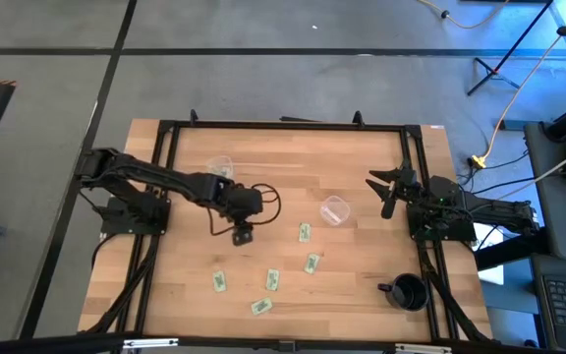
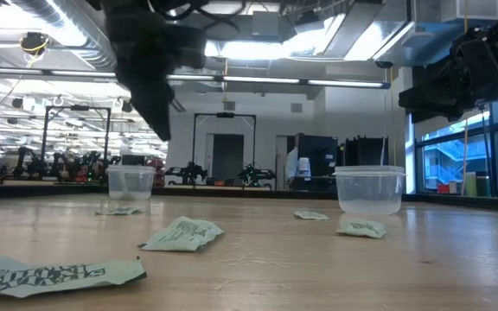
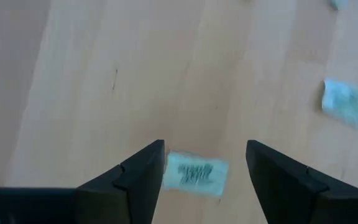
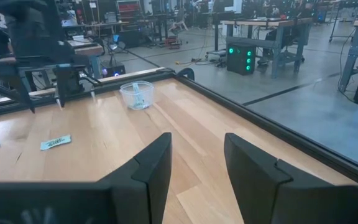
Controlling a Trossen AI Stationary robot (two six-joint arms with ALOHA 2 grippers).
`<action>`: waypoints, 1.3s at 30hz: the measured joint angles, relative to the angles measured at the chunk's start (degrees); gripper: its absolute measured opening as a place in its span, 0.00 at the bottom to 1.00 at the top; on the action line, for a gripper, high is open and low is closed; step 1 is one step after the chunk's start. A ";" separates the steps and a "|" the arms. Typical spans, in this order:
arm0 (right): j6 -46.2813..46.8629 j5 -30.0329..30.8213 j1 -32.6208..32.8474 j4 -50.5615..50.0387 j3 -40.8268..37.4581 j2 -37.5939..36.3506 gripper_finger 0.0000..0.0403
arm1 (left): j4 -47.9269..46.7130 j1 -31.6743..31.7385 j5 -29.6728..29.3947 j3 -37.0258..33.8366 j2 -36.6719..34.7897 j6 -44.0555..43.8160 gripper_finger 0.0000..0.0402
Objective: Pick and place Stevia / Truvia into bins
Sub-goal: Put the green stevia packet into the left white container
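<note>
While spreading wide and bare under both arms, wooden table [image 1: 362, 285] carrying everything. Left arm reaching toward the table middle, with left gripper [image 1: 243, 234] hanging above the wood, fingers [image 3: 143, 174] parted and empty, framing one green-and-white packet [image 3: 195, 173] lying flat below. Right gripper [image 1: 389, 189] waiting at the right edge, fingers [image 4: 154, 168] also apart, holding nothing. Black mug [image 1: 408, 292] sitting near the front right corner. One clear cup [image 1: 335, 209] standing right of centre, another clear cup [image 1: 220, 167] by the left arm with something green inside. Remaining packets [image 1: 272, 280] lying scattered toward the front edge.
</note>
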 joint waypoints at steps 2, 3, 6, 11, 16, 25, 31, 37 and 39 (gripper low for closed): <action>-0.14 0.04 0.00 0.24 0.02 -0.02 0.38 | 0.38 -0.11 0.25 0.01 1.04 -2.43 0.55; -0.14 0.01 0.00 0.08 0.02 -0.02 0.38 | 1.40 -0.38 0.43 0.01 1.59 -3.88 0.55; -0.35 0.03 0.01 -0.03 0.02 0.09 0.38 | 2.33 -0.83 0.71 0.01 3.39 -8.00 0.55; -0.62 0.00 0.02 -0.07 0.02 0.22 0.38 | 0.12 -0.89 0.39 0.01 8.16 -19.94 0.55; -0.58 0.02 0.02 -0.07 0.02 0.22 0.38 | -0.66 -0.60 2.97 0.01 12.12 -28.18 0.55; -2.03 0.02 0.00 -0.07 0.02 0.22 0.38 | -6.63 1.65 4.96 0.03 12.75 -29.43 0.55; -3.07 0.02 0.00 -0.07 0.02 0.24 0.38 | -7.95 1.51 4.97 0.05 12.73 -32.09 0.55; -3.46 0.02 0.00 -0.07 0.02 0.24 0.38 | -7.39 1.54 5.45 0.05 12.73 -32.47 0.55; -3.45 0.02 0.02 -0.09 0.02 0.24 0.38 | -7.25 1.54 5.80 0.05 12.73 -32.31 0.55</action>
